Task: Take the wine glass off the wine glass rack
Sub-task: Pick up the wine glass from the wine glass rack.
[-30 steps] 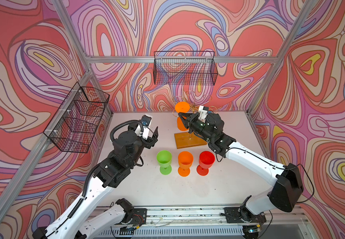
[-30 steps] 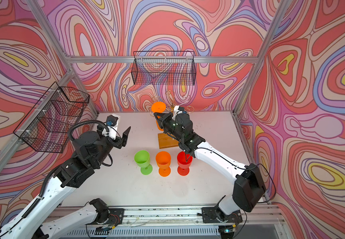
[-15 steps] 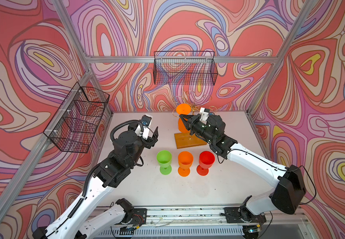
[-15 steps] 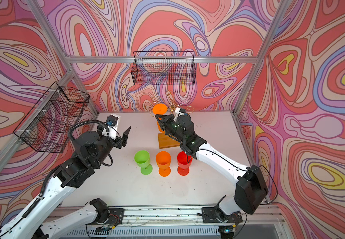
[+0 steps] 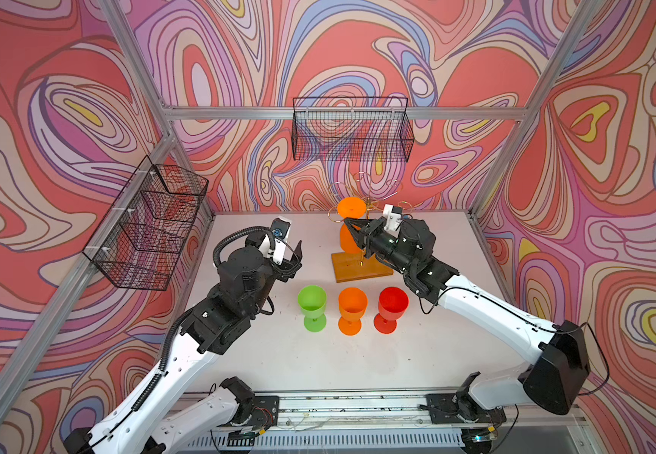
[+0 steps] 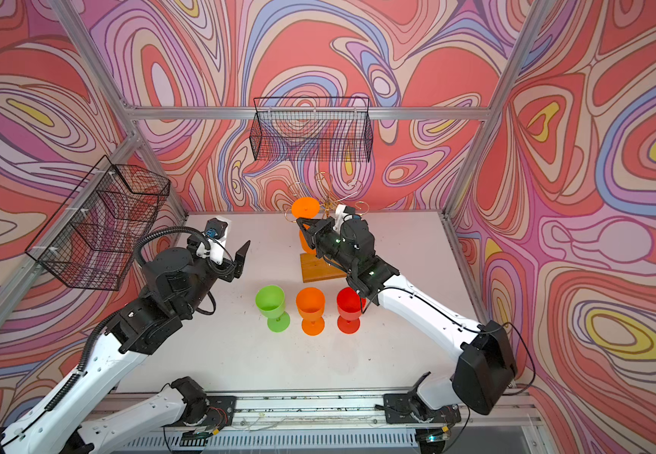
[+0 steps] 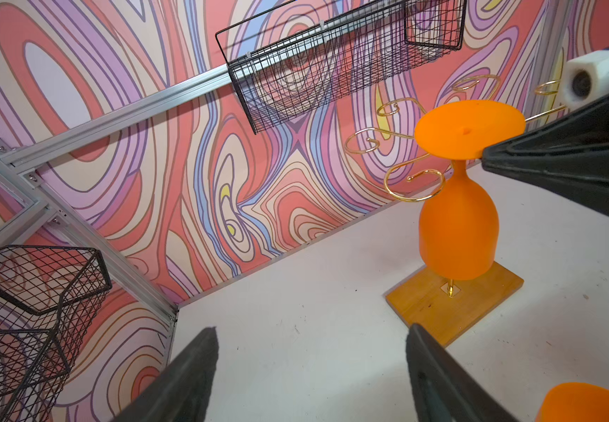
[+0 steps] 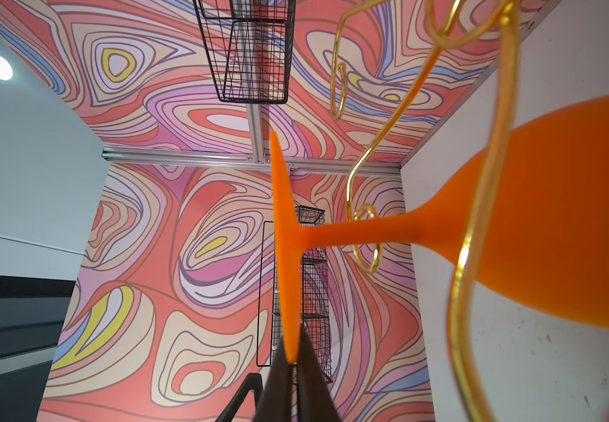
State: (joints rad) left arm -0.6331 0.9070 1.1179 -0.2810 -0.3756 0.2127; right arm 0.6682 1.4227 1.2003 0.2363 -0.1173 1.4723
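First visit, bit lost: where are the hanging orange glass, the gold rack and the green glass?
hanging orange glass point(image 7: 458, 234): left wrist view, its bowl.
gold rack point(image 7: 427, 310): left wrist view, wooden base.
green glass point(image 5: 312, 300): in a top view, its bowl.

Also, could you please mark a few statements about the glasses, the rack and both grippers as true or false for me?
1. The right gripper has its jaws shut on the foot's edge of the hanging orange glass. True.
2. The left gripper holds a glass. False: its jaws are open and empty.
3. The green glass, the standing orange glass and the red glass are upright on the table. True.
4. The hanging orange glass has its bowl opening upward. False: it hangs upside down in the rack, foot on top.
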